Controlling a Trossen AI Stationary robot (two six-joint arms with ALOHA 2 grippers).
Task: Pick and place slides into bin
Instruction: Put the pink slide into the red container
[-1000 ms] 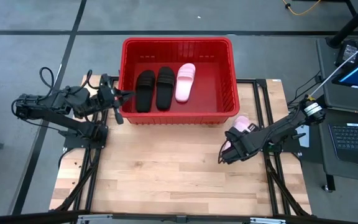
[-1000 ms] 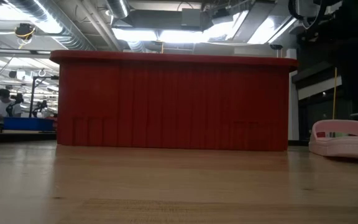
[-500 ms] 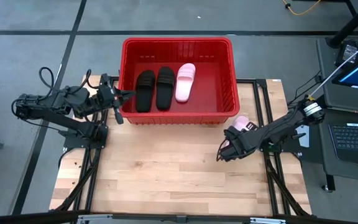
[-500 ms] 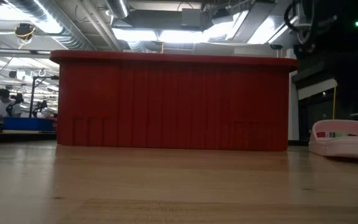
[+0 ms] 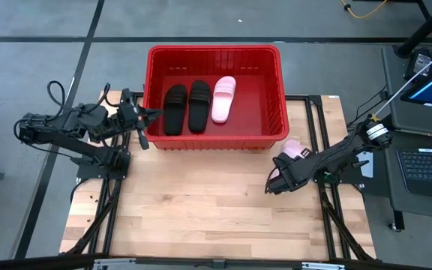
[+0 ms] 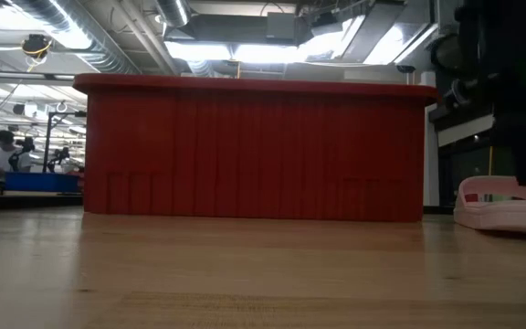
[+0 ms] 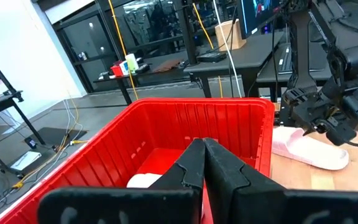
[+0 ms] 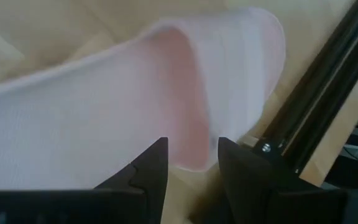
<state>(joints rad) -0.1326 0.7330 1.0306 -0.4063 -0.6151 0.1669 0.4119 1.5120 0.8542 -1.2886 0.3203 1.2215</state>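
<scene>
From above you are seeing the bin [image 5: 214, 97] holding two black slides [image 5: 187, 107] and one pink slide [image 5: 223, 98]; the low view is hiding them behind the bin wall. The fourth slide [image 5: 292, 148] is lying on the table [image 5: 201, 210] just right of the bin. Your right gripper [image 5: 276, 180] is hanging over it, fingers [image 8: 149, 171] parted at its edge. Your left gripper [image 5: 142, 120] is waiting clenched at the bin's left wall.
</scene>
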